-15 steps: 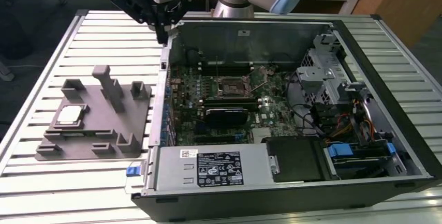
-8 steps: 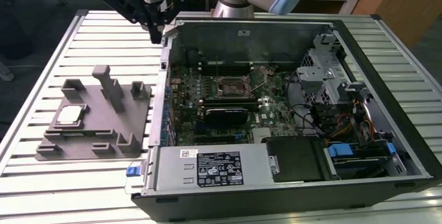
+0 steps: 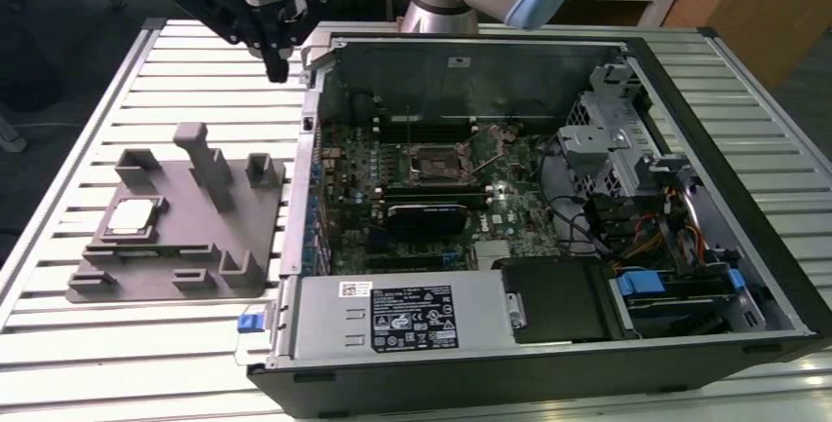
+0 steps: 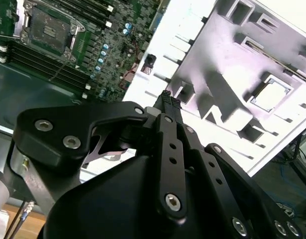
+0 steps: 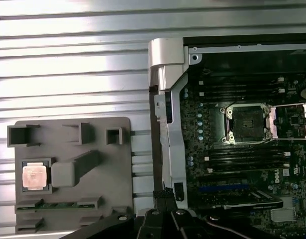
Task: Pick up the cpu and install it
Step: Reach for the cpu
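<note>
The cpu (image 3: 132,217), a small square chip with a shiny metal top, lies in a recess of the grey plastic tray (image 3: 195,266) on the slatted table, at the exterior view's left. Both wrist views show the cpu (image 4: 272,94) (image 5: 34,177) in that recess. My gripper (image 3: 277,69) hangs high above the table, between the tray's far end and the computer case's near wall. Its black fingers (image 4: 167,102) are pressed together with nothing between them. The motherboard's socket (image 3: 435,161) (image 5: 247,124) sits open inside the case, its latch frame lifted.
The open computer case (image 3: 520,217) fills the exterior view's middle and right, with a metal wall (image 5: 165,99) on the tray's side. Upright blocks (image 3: 195,154) rise from the tray. A power supply (image 3: 390,315) and drive cage (image 3: 611,149) flank the board.
</note>
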Robot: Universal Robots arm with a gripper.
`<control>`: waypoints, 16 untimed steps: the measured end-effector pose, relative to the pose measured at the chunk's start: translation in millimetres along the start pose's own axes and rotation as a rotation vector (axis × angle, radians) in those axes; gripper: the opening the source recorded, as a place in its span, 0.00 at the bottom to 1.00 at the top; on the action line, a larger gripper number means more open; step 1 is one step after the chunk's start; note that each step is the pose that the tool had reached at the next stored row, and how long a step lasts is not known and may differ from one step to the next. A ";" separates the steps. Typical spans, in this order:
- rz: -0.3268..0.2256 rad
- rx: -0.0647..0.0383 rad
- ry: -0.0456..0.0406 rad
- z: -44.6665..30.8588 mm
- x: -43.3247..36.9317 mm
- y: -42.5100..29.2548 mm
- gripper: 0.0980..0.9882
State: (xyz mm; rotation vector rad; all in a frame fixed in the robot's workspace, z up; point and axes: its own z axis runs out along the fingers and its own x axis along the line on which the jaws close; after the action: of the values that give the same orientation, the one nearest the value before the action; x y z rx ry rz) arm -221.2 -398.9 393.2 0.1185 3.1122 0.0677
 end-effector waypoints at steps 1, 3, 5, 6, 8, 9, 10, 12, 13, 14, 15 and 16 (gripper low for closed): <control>0.000 0.000 0.0000 -0.1 1.8 -0.1 0.01; 0.000 0.000 0.0000 -0.2 5.4 -0.4 0.01; 0.000 0.000 0.0000 -0.3 9.3 -0.7 0.01; 0.000 0.000 0.0000 -0.4 11.3 -0.9 0.01; 0.000 0.000 0.0000 -0.5 15.7 -1.2 0.01; 0.000 0.000 0.0000 -0.5 17.9 -1.4 0.01; 0.000 0.000 -0.0001 -0.5 20.1 -1.5 0.01; 0.000 0.000 -0.0001 -0.3 25.0 -1.9 0.01; 0.000 0.000 -0.0002 0.2 27.6 -2.1 0.01; 0.000 0.000 -0.0002 0.7 30.4 -2.4 0.01; 0.000 0.000 -0.0001 1.4 33.3 -2.6 0.01; 0.000 0.000 -0.0001 2.2 36.2 -2.9 0.01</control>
State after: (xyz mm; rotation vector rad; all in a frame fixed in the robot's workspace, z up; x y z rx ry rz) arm -257.5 -398.9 390.0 0.1183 3.1120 0.0676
